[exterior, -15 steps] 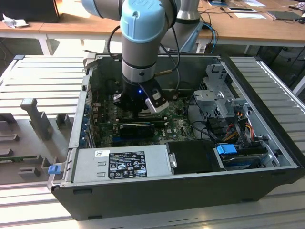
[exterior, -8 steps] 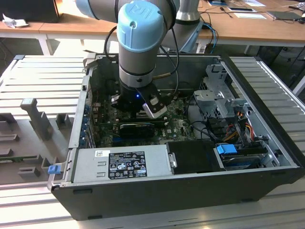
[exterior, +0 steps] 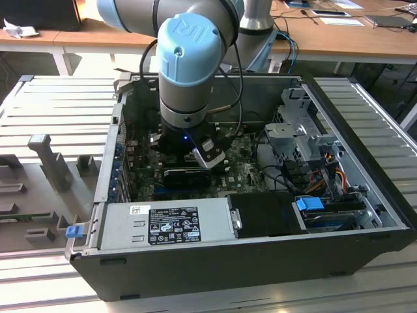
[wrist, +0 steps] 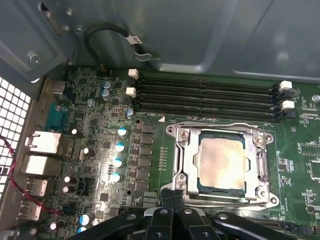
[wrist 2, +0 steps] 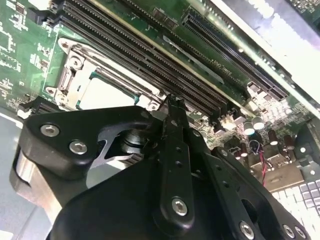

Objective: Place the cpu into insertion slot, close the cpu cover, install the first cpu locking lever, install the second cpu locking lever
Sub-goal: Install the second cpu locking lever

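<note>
With its cover (wrist: 182, 165) down, one cpu (wrist: 222, 162) shows.

The cpu (wrist: 221, 162) is showing a dull silver-grey top with faint tan discolouring. The cpu cover (wrist: 182, 162) around it is presenting bright silver metal. The motherboard (wrist: 100, 125) is showing green, dotted with silver-topped capacitors carrying pale blue markings. The memory slots (wrist: 205, 97) near the board's edge are running as long black strips with white end clips. The gripper (wrist: 172, 212) is appearing matte black with silver screw heads in both wrist views. In the exterior view the arm (exterior: 189, 59) is showing grey with a light blue cap, and the computer case (exterior: 260, 261) is appearing dark grey.
</note>
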Available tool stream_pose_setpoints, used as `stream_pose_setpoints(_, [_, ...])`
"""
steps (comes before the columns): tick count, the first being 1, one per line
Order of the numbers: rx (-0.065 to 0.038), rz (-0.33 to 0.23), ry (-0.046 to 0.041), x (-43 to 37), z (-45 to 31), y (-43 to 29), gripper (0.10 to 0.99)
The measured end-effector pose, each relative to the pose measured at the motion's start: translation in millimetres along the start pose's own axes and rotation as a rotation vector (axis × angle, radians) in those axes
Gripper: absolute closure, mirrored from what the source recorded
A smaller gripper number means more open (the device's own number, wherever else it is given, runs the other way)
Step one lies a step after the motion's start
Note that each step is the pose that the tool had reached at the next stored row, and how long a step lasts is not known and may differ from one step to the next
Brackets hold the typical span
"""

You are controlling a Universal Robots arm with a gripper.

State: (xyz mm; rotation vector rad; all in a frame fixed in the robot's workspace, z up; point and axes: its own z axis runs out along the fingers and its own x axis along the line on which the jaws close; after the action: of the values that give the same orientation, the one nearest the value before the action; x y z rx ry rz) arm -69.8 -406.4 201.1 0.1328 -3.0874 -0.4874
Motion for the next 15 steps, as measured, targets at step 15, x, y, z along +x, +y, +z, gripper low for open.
stream_pose_setpoints(15, [-0.034, -0.001, -0.0026, 2.4, -12.7, 6.4, 0.98])
